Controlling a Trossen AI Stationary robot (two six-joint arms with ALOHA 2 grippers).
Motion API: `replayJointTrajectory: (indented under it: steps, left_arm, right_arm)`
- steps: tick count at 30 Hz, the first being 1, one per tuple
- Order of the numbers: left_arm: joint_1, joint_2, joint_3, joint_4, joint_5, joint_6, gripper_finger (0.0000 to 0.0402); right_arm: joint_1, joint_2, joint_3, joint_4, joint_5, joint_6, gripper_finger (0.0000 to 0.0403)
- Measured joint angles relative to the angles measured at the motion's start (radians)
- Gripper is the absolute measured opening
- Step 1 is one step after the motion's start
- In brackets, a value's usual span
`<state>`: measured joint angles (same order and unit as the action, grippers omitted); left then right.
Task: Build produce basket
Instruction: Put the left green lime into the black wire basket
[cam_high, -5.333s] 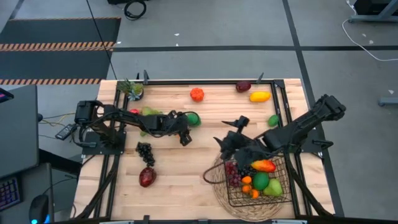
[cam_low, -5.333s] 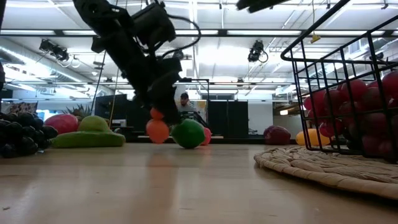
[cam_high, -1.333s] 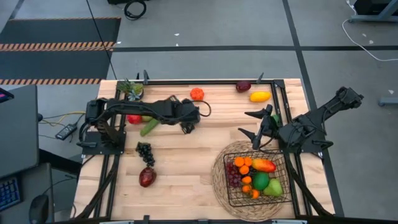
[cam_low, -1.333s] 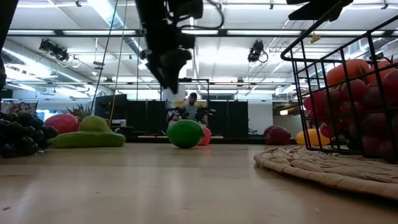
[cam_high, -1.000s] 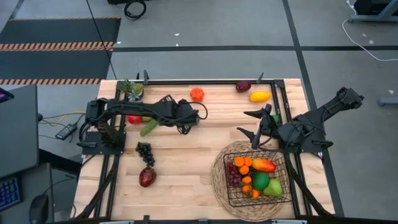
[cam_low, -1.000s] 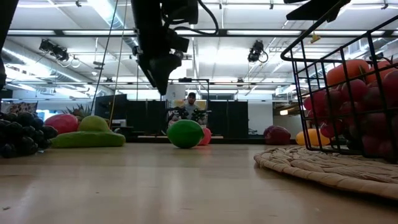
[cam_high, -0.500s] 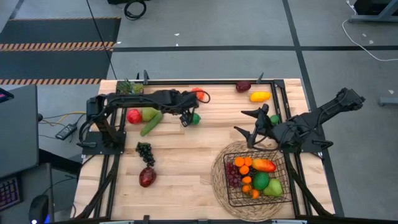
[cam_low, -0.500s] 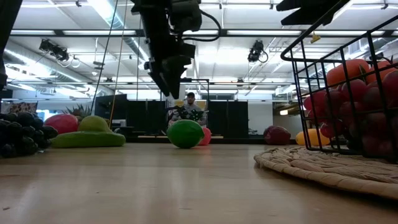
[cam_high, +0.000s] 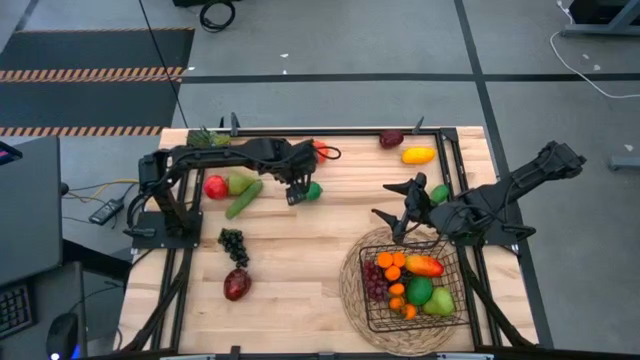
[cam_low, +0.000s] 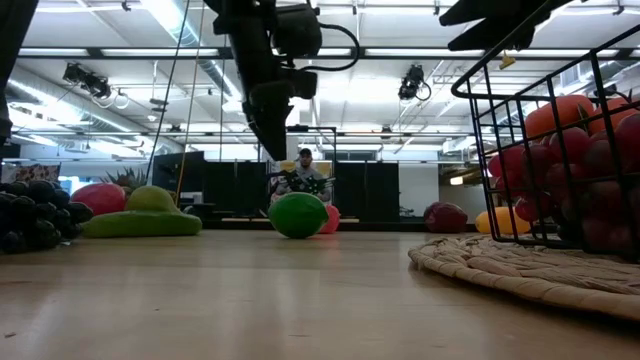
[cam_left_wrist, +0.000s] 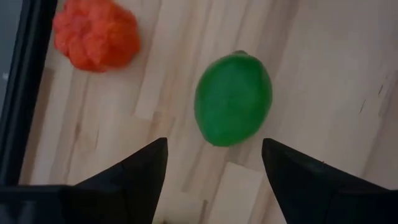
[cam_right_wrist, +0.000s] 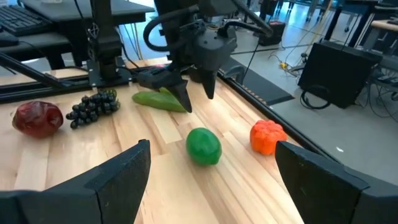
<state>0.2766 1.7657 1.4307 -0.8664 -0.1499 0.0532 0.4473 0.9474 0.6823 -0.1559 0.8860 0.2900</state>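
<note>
My left gripper (cam_left_wrist: 214, 165) hangs right over the green fruit (cam_left_wrist: 234, 98), fingers spread apart and holding nothing. The fruit lies on the table (cam_high: 300, 250), just under my fingertips and between them. My right gripper (cam_high: 392, 208) waits wide open above the basket (cam_high: 412, 290) rim.

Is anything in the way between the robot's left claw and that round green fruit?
No, nothing visible blocks it. The left gripper hangs open right above the green fruit, with only bare table around it. The orange fruit sits off to one side, apart from the green one, outside the fingers.
</note>
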Motion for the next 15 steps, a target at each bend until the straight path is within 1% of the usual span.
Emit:
replayJointTrajectory:
  steps: [2,5,9,11,13,15]
  left_arm:
    - [0.008,0.000,0.000,0.025,0.043,0.037,0.0268]
    - [0.021,0.000,-0.035,0.134,0.133,0.067,0.0268]
    - [0.052,0.001,-0.092,0.167,0.150,0.071,0.0268]
    - [0.066,0.001,-0.113,0.170,0.177,0.071,0.0268]
    - [0.072,0.002,-0.118,0.172,0.215,0.077,0.0268]
    - [0.067,0.002,-0.117,0.196,0.217,0.117,0.0268]
  right_arm:
    - [0.000,0.006,0.000,0.005,0.000,0.009,0.0348]
    - [0.000,0.011,0.000,0.003,-0.001,0.025,0.0348]
    - [0.002,0.016,0.000,0.004,-0.014,0.025,0.0348]
    - [0.002,0.016,0.000,0.006,-0.017,0.025,0.0348]
    - [0.002,0.016,0.000,0.005,-0.016,0.024,0.0348]
    - [0.002,0.016,0.000,0.006,-0.016,0.024,0.0348]
